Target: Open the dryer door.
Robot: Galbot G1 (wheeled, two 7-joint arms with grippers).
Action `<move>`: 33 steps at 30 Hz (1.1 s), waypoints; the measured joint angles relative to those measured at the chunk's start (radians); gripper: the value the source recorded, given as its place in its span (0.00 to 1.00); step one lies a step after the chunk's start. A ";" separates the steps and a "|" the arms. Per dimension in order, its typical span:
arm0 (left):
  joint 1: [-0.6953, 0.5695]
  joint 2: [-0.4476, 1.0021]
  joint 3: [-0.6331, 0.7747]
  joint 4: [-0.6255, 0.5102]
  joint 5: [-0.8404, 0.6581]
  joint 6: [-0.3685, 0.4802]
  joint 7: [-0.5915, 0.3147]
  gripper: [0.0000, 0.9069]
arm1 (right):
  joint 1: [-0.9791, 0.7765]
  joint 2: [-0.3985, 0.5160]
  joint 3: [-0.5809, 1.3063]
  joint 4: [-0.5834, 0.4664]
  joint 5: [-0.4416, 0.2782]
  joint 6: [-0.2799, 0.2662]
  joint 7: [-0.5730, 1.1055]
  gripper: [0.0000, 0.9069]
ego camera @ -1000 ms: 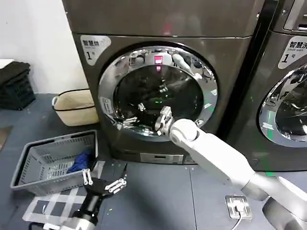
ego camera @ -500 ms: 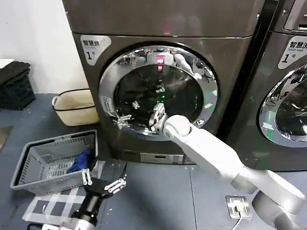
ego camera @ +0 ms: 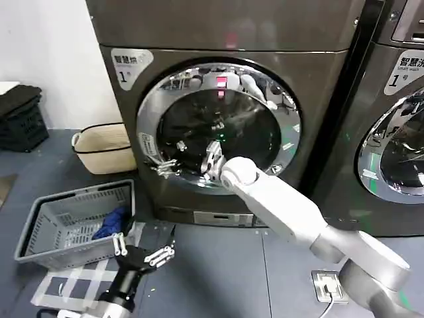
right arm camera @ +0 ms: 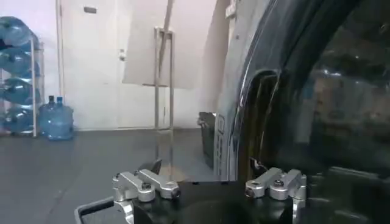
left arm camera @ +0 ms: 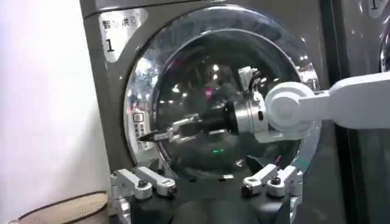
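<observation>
Reaching your right gripper, fingers spread and empty, at the dryer door rim, you risk slipping off the chrome.

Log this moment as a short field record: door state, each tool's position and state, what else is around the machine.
door state: dryer door looks shut against the dryer
right tool: right tool reaches across the glass to the door's left chrome rim, fingers apart
left tool: left tool low over the floor in front of the machine, open, idle
second machine: grey machine on the right, door shut
floor items: grey basket with a blue cloth; woven basket by the wall
</observation>
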 joint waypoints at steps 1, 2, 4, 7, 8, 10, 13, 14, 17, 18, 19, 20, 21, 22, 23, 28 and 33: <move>0.000 0.000 0.000 0.000 0.000 0.000 0.000 1.00 | 0.001 0.002 0.001 -0.004 -0.001 0.001 -0.003 1.00; 0.000 0.000 0.000 0.000 -0.001 0.000 0.000 1.00 | 0.002 0.003 0.001 -0.007 -0.003 0.001 -0.006 1.00; 0.000 0.000 0.000 -0.001 -0.001 0.000 0.000 1.00 | 0.003 0.006 0.002 -0.012 -0.004 0.001 -0.016 1.00; 0.001 0.000 0.000 -0.003 -0.002 -0.001 0.000 1.00 | 0.003 0.007 0.002 -0.013 -0.005 0.001 -0.037 1.00; 0.001 0.000 0.000 -0.003 -0.002 -0.001 0.000 1.00 | 0.003 0.007 0.002 -0.013 -0.005 0.001 -0.042 1.00; 0.001 0.000 0.000 -0.004 -0.002 -0.001 0.000 1.00 | 0.003 0.008 0.002 -0.013 -0.006 0.000 -0.055 1.00; 0.000 -0.001 0.000 -0.004 -0.002 -0.001 0.000 1.00 | 0.003 0.007 0.000 -0.012 -0.006 0.000 -0.079 1.00; 0.000 -0.001 0.000 -0.004 -0.002 -0.001 0.000 1.00 | 0.003 0.007 -0.001 -0.012 -0.006 0.000 -0.084 1.00; 0.000 -0.001 0.000 -0.004 -0.002 -0.001 0.000 1.00 | 0.003 0.007 -0.005 -0.008 -0.007 0.000 -0.096 1.00; 0.001 -0.001 0.000 -0.004 -0.002 -0.001 0.000 1.00 | 0.003 0.007 -0.006 -0.006 -0.007 0.000 -0.100 1.00; 0.001 -0.001 0.000 -0.004 -0.002 -0.001 0.000 1.00 | 0.003 0.006 -0.007 -0.003 -0.007 0.000 -0.106 1.00; 0.001 0.000 0.000 -0.004 -0.003 -0.001 0.000 1.00 | 0.003 0.004 -0.009 0.001 -0.007 0.000 -0.108 1.00; 0.001 0.000 0.000 -0.005 -0.002 -0.001 0.000 1.00 | 0.003 0.003 -0.010 0.005 -0.006 0.000 -0.108 1.00; 0.001 0.000 0.000 -0.005 -0.003 -0.001 0.000 1.00 | 0.003 0.002 -0.010 0.008 -0.005 0.000 -0.109 1.00; 0.000 0.000 -0.001 -0.005 -0.003 -0.001 0.000 1.00 | 0.002 0.001 -0.010 0.012 -0.005 0.000 -0.111 1.00; 0.000 0.000 -0.002 -0.006 -0.003 -0.001 0.001 1.00 | -0.005 -0.010 -0.017 0.031 -0.004 0.000 -0.138 1.00; 0.001 0.001 -0.003 -0.006 -0.003 -0.001 0.001 1.00 | -0.018 -0.030 -0.023 0.066 0.002 -0.001 -0.155 1.00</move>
